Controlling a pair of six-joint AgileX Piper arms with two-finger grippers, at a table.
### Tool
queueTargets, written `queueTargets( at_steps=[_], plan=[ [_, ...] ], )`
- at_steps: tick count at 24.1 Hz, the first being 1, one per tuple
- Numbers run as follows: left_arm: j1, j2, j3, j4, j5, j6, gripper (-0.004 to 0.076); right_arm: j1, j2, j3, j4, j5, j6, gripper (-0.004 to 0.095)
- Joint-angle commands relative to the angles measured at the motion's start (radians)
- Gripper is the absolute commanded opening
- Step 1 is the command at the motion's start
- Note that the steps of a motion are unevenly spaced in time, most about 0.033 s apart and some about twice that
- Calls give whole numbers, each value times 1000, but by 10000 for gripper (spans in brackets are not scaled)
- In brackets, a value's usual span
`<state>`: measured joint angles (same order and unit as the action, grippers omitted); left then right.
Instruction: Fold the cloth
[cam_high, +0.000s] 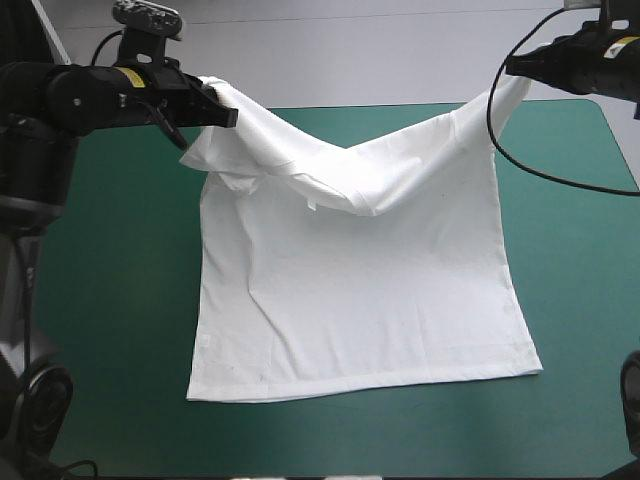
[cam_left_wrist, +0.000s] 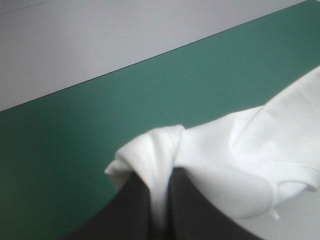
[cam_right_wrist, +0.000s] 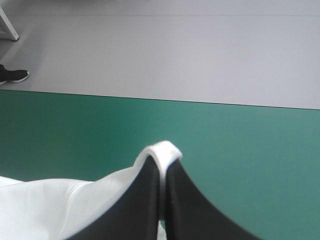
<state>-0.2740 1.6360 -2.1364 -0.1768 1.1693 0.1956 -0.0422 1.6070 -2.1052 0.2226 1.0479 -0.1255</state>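
The white T-shirt (cam_high: 360, 290) lies with its near part flat on the teal-green cover (cam_high: 120, 280), while the left gripper (cam_high: 222, 112) and the right gripper (cam_high: 512, 68), each pinching one far corner, hold its far edge lifted in the air.

The table (cam_high: 120, 300) wears a teal-green cover (cam_high: 580, 260) that runs to its far edge and its right edge, the far right corner rounded. Where it shows, the cover lies flat and smooth. Beyond the far edge lies a pale grey floor (cam_high: 350, 50); both wrist views show it past the cover's edge too.
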Motion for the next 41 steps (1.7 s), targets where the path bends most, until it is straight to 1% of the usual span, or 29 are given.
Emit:
queueTargets(
  at_steps=[1,2,5,6,7,8,10,12,13,14,15,16,17,18,19,21,23,25,28,29,31,33,35,38,40,41],
  plan=[
    [5,56,-21,-13,-180,27,-9,0,45,-20,25,-129,-38,-15],
    [5,110,-21,-15,-229,34,-9,-1,98,-20,41,-162,-44,-15],
    [5,223,-21,-13,-317,74,-9,-1,205,-20,105,-209,-91,-15],
    [5,276,-21,-11,-377,77,-9,-1,257,-20,125,-233,-105,-15],
    [7,302,-21,-11,-411,77,-9,-1,285,-20,145,-245,-125,-15],
    [16,344,-21,-13,-483,75,-9,-1,338,-20,179,-262,-151,-15],
    [32,400,-21,-18,-558,70,-9,-1,407,-20,208,-263,-169,-15],
    [49,444,-21,-18,-565,70,-9,-1,471,-20,240,-251,-172,-13],
    [60,463,-21,-21,-568,70,-8,-1,508,-20,260,-255,-176,7],
    [63,467,-21,-21,-573,70,-8,-1,526,-22,289,-257,-200,38],
    [68,480,-21,-18,-596,72,3,-5,556,-26,368,-256,-260,140],
    [73,486,-21,-20,-614,72,24,-9,576,-34,397,-253,-273,207],
    [73,493,-21,-20,-632,72,76,-10,598,-44,419,-254,-273,341],
    [73,498,-21,-19,-639,72,114,-11,607,-51,417,-256,-273,423],
    [75,509,-21,-17,-645,72,188,-14,620,-63,416,-256,-273,512],
    [75,519,-21,-17,-645,72,255,-20,627,-66,416,-258,-273,566],
    [78,524,-21,-17,-645,72,307,-35,627,-66,422,-258,-281,565],
    [85,526,-21,-15,-647,74,332,-60,627,-73,449,-250,-290,564],
    [105,523,-28,-14,-644,84,333,-109,625,-108,475,-205,-303,564],
    [110,521,-33,-22,-626,92,333,-127,623,-121,483,-184,-303,564],
    [122,511,-62,-26,-548,92,333,-173,616,-141,514,-125,-303,564],
    [124,492,-83,-26,-476,77,333,-216,601,-143,568,-66,-318,564],
    [125,454,-84,-28,-471,87,337,-266,578,-143,642,-30,-356,564],
    [125,385,-84,-28,-477,104,337,-328,533,-143,759,-22,-389,564],
    [125,345,-84,-28,-437,104,337,-357,494,-143,783,11,-389,564],
    [125,323,-84,-28,-394,104,337,-370,473,-143,776,40,-387,561]
  ],
)
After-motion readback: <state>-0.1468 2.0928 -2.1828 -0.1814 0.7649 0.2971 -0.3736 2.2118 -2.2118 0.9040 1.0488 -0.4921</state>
